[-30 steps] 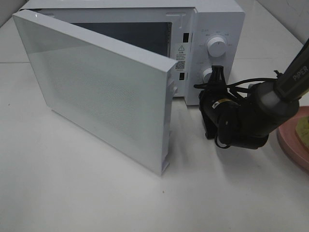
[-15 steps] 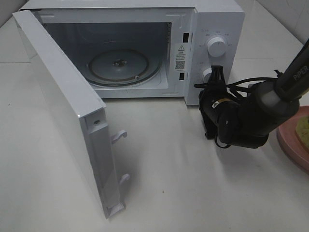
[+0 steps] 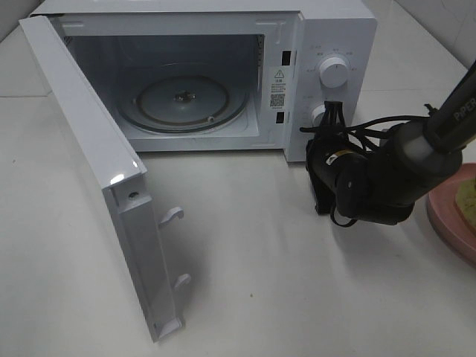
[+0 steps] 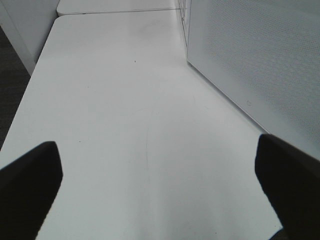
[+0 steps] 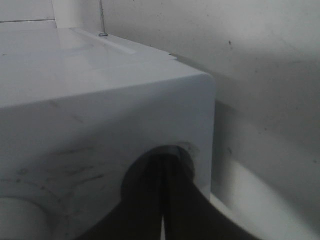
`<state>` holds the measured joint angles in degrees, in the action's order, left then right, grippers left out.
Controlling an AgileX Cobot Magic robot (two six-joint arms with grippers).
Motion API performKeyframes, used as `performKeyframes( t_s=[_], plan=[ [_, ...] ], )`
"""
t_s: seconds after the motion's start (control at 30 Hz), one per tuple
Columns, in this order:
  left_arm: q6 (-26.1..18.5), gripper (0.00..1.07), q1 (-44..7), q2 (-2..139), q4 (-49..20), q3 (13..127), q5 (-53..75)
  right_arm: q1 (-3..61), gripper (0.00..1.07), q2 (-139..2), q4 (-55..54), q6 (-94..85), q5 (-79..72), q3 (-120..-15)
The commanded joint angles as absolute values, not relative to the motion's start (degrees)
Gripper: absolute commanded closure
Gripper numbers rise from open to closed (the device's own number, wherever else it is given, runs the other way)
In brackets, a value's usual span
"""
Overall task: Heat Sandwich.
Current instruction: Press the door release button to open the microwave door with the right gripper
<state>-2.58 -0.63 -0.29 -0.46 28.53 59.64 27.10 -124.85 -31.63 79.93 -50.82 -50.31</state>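
At the near right edge, the round pink plate [image 3: 448, 223] held the sandwich [image 3: 468, 195], of which only a pale yellow-green corner showed. The left gripper [image 4: 156, 150] hung with its dark jaws spread wide over the smooth white table [image 4: 125, 125], holding nothing. The right gripper [image 3: 332, 113], pinched shut, had its tips at the lower knob [image 3: 319, 116] of the boxy white microwave [image 3: 335, 30]. The microwave's door [image 3: 111, 186] stood wide open. Deeper in, its cavity held a round glass turntable [image 3: 186, 100].
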Motion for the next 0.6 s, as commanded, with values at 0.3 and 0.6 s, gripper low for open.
performKeyframes(
  t_s=[0.3, 0.6],
  plan=[
    [-2.41, 0.02, -0.46, -1.89, -0.52, 28.36, 59.42, 24.81, 1.07, -119.86, -23.15, 81.36, -48.59, -48.47],
    [-2.41, 0.02, -0.46, -1.89, -0.52, 28.36, 59.42, 24.81, 1.06, -115.16, -22.69, 78.21, -44.35, -43.26]
  ],
)
